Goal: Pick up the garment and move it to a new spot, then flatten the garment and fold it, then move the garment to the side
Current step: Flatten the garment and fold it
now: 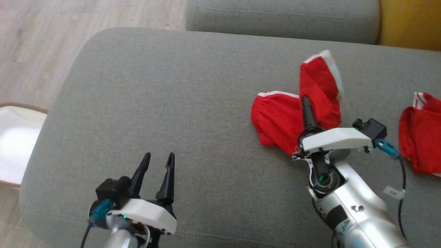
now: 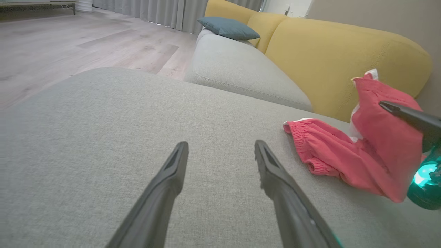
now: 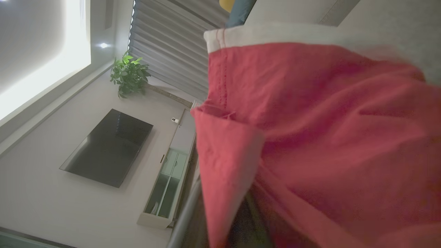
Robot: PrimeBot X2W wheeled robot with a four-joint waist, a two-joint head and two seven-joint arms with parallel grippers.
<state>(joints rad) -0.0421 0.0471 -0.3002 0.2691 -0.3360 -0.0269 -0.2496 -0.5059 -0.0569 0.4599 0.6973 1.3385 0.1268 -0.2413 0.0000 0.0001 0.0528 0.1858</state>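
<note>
The garment (image 1: 279, 117) is red cloth with white trim, lying crumpled on the right half of a grey sofa cushion (image 1: 172, 103). My right gripper (image 1: 305, 100) is shut on the garment and holds one part raised, so a white-edged flap stands up above the rest. The left wrist view shows the same garment (image 2: 330, 151) with the right gripper (image 2: 384, 104) against its lifted part. Red cloth (image 3: 310, 137) drapes close over the right wrist camera. My left gripper (image 1: 159, 156) is open and empty above bare cushion at the lower left, well apart from the garment, and its fingers spread wide in its own view (image 2: 221, 144).
A second red garment (image 1: 420, 134) lies at the cushion's right edge. Another grey seat (image 1: 282, 17) lies beyond, with a yellow backrest (image 2: 327, 51) and a blue pillow (image 2: 227, 27). A white, brown-rimmed thing (image 1: 13, 137) sits on the wood floor at left.
</note>
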